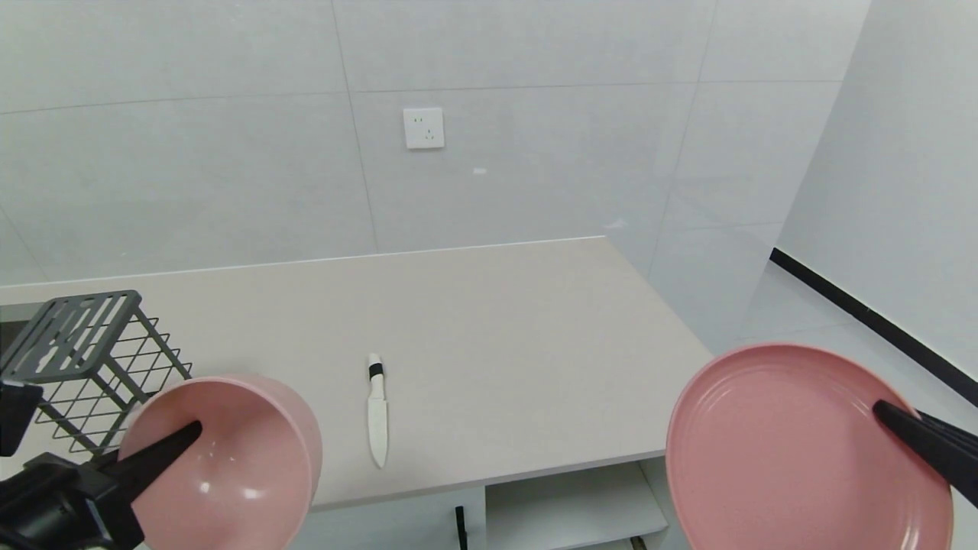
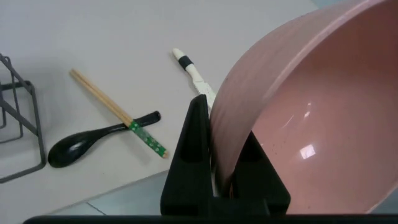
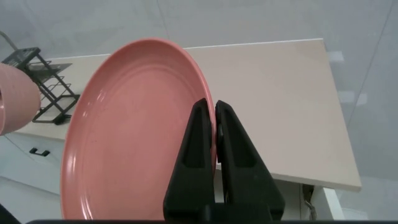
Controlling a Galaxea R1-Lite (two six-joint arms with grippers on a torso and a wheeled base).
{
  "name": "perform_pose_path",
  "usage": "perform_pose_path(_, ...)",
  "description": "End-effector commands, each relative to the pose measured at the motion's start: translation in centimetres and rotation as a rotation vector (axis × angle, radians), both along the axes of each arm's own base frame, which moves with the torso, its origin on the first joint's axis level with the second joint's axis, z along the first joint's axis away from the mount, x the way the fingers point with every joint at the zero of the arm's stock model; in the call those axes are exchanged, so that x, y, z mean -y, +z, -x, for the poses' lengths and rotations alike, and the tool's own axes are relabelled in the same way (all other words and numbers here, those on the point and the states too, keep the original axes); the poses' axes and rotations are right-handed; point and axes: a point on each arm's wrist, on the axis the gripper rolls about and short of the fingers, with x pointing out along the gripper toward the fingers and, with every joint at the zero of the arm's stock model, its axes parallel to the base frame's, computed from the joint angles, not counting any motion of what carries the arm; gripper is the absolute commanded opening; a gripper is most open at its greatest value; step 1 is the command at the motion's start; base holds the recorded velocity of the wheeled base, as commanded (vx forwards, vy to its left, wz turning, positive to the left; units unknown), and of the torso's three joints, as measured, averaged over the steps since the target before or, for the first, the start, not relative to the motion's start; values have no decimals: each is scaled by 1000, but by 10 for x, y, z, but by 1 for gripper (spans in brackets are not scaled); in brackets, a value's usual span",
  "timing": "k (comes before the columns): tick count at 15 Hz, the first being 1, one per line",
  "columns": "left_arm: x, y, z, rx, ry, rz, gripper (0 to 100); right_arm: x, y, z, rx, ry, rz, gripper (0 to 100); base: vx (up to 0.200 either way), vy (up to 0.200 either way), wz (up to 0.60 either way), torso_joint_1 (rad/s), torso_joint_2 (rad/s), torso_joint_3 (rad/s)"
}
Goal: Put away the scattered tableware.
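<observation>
— Left gripper?
— Clamped on the pink bowl rim, above the countertop's front edge.
— Right gripper?
— Pinching the pink plate rim, off the front right corner. A white knife lies near the front edge.

Head overlooks counter (wrists share, closer)

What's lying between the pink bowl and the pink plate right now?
In the head view, a white knife lies on the counter between the bowl and the plate.
</observation>
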Motion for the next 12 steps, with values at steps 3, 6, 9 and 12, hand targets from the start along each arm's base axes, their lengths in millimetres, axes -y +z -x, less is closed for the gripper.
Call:
perform_pose_path(3,9,2,4,26,-82,-6,0,-1,-2,-2,-20,5,7,0,-67,0,0,2,1,-2)
perform_pose_path(6,9,2,3,42,-93,-43,0,-2,-6,-8,-57,3,20,0,-200,0,0,10,4,-4)
perform_pose_path(9,9,3,2,49,-96,-54,0,-5,-9,-19,-99,4,33,0,-133,0,0,-8,2,3)
perform_pose_path(12,9,9,-5,67,-96,-56,0,-11,-17,-39,-117,0,41,0,0,0,0,0,0,0)
